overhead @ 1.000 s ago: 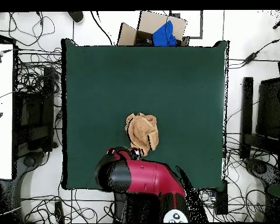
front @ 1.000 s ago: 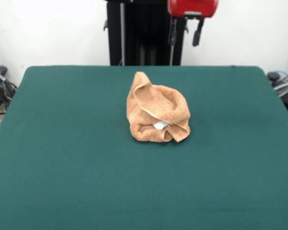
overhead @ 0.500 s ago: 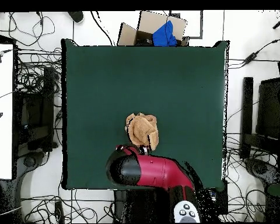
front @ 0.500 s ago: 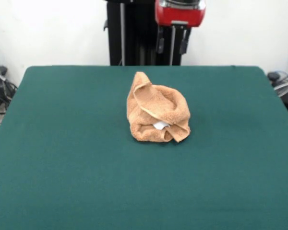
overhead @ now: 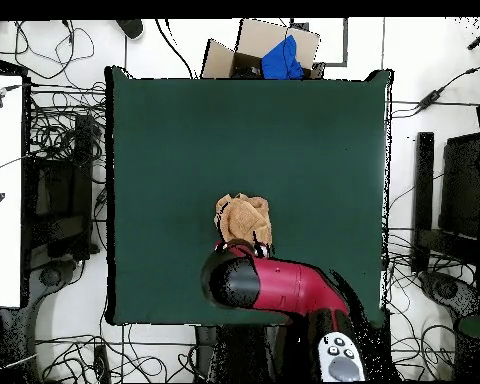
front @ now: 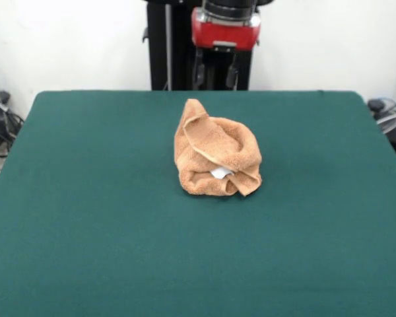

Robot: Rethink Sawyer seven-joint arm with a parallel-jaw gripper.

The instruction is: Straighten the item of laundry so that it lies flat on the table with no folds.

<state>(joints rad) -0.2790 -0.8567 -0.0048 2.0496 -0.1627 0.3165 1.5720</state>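
The worktop [front: 86, 218] is a large rectangle covered in dark green cloth, smooth and flat from edge to edge. One thing lies on it: a light orange-brown towel [front: 214, 158], bunched into a rounded heap near the middle, a little toward the far side in the front view. Its edges fold over one another, one corner stands up at the back left, and a small white tag [front: 220, 173] shows low in the front folds. From overhead the towel [overhead: 244, 219] sits just below the worktop's [overhead: 314, 130] centre.
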